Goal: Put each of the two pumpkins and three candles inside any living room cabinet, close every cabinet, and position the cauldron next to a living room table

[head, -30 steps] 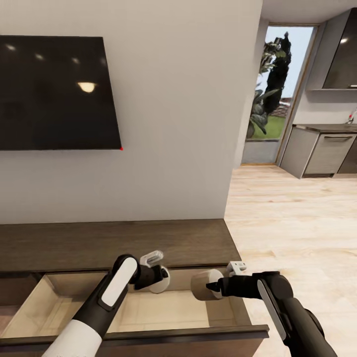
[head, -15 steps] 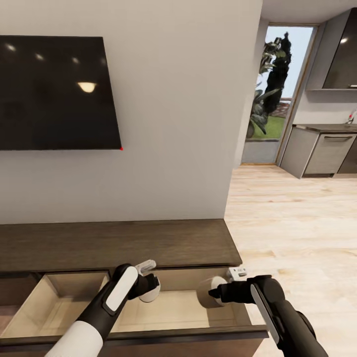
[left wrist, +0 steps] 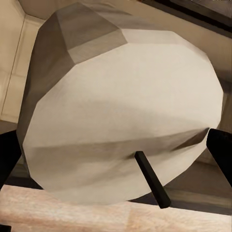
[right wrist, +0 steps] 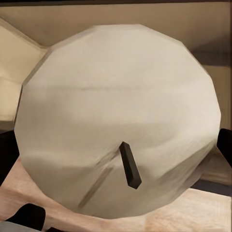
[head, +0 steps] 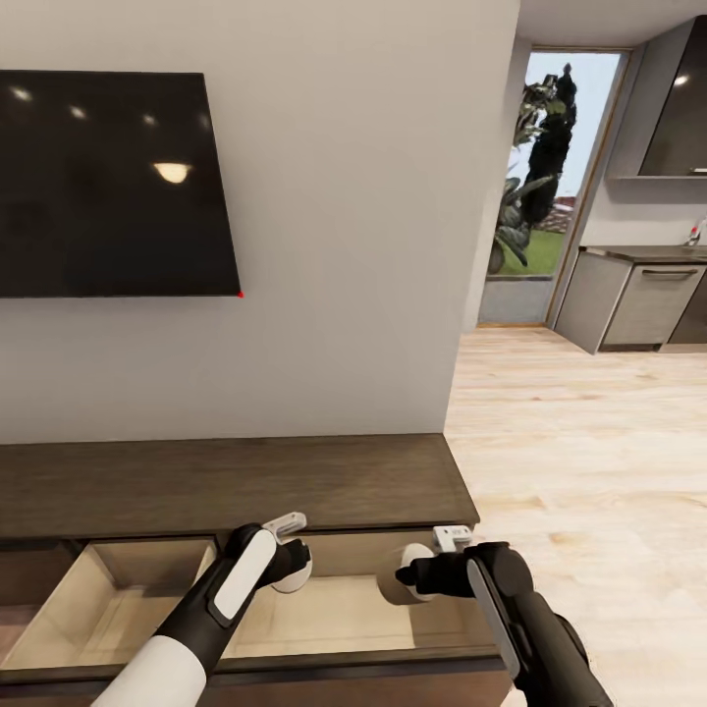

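Open dark-wood cabinet drawer, pale beige inside. Each hand, left and right, pinches a faceted round white candle over it: left candle, right candle, black wicks.

We reach both arms forward and down, side by side. Our left gripper is clamped on a candle, whose wick points back at the wrist camera. Our right gripper points inward toward the left and grips another candle in its dark fingers.
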